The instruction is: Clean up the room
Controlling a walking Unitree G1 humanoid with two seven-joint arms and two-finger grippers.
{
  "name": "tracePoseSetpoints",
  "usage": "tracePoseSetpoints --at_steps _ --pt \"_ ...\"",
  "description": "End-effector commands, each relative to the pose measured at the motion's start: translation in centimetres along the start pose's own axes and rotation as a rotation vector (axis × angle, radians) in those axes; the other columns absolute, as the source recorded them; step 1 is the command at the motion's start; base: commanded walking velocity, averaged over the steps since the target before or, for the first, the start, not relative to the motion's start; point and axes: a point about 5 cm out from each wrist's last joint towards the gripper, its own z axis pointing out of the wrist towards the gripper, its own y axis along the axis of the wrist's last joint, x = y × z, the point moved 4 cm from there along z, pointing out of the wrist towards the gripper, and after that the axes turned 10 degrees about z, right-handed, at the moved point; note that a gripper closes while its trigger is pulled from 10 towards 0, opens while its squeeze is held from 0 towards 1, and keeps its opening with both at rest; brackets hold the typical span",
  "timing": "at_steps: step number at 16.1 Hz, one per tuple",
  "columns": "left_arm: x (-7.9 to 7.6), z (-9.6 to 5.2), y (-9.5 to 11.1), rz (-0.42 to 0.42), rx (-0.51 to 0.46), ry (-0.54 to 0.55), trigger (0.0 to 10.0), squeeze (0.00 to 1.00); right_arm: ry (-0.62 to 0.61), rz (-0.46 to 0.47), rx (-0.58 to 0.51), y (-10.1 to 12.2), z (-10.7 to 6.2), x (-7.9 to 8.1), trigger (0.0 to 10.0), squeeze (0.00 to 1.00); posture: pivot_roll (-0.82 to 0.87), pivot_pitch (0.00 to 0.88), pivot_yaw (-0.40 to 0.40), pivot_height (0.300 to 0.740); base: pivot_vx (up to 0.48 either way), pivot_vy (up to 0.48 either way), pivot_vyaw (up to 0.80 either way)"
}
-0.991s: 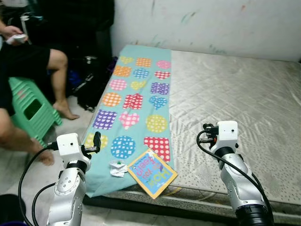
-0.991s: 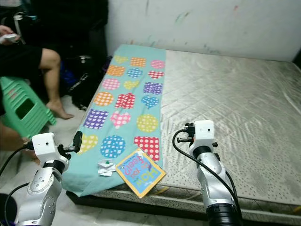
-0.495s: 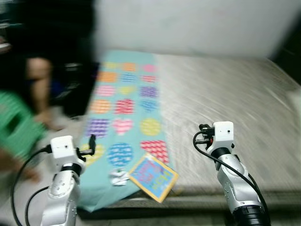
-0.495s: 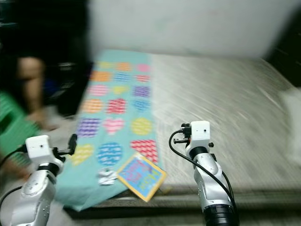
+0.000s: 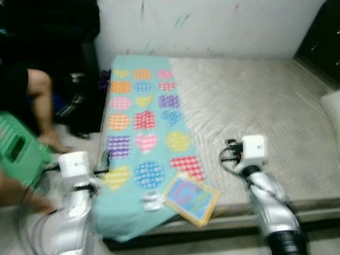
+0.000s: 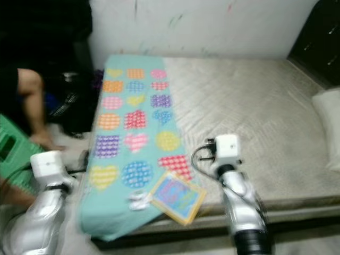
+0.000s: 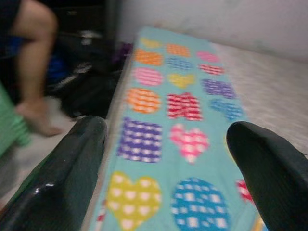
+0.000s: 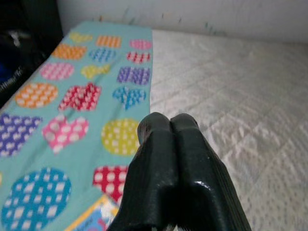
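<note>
Bare grey mattress (image 5: 255,106) meets a white wall, a teal mat (image 5: 141,127) of coloured hearts and dots along one side; near its front edge lie a picture book (image 5: 191,192), its cover writing too blurred to read, and crumpled paper (image 5: 151,200); both sit ahead of and between the grippers; left gripper (image 7: 168,159) spread wide, holding nothing; right gripper (image 8: 168,126) pressed together, empty; a person's leg (image 5: 40,106) beside a green stool (image 5: 18,154).
</note>
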Motion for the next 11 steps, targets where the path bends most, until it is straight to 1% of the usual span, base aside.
tracePoseSetpoints --at_steps 1,3,4,5,9,11 --pt "0.66 0.01 0.20 0.017 -0.003 0.020 10.0 0.00 -0.001 0.001 -0.017 0.50 0.18 0.10 10.0 0.00 -0.13 0.000 -0.031 0.740 0.000 0.000 0.00" --pt "0.55 -0.10 0.38 -0.004 -0.017 0.007 10.0 0.00 0.004 0.000 -0.016 0.49 0.24 0.20 10.0 0.00 -0.13 0.000 -0.032 0.740 0.000 0.000 0.00" --pt "0.21 -0.22 0.66 -0.020 -0.035 -0.024 10.0 0.00 0.005 0.000 -0.016 0.50 0.26 0.24 10.0 0.00 -0.13 0.000 -0.032 0.740 0.000 0.000 0.00" --pt "0.03 -0.18 0.60 -0.024 -0.031 -0.036 10.0 0.00 0.006 0.002 -0.015 0.50 0.30 0.26 10.0 0.00 -0.13 0.000 -0.033 0.740 0.000 0.000 0.00" --pt "-0.15 -0.17 0.64 -0.026 -0.033 -0.043 10.0 0.00 0.006 0.003 -0.010 0.48 0.44 0.33 10.0 0.00 -0.13 0.000 -0.036 0.740 0.000 0.000 -0.80" --pt "-0.08 -0.26 0.35 -0.027 -0.025 -0.043 10.0 0.00 0.009 0.001 -0.011 0.49 0.47 0.44 10.0 0.00 -0.12 0.000 -0.037 0.740 0.000 0.000 -0.80"
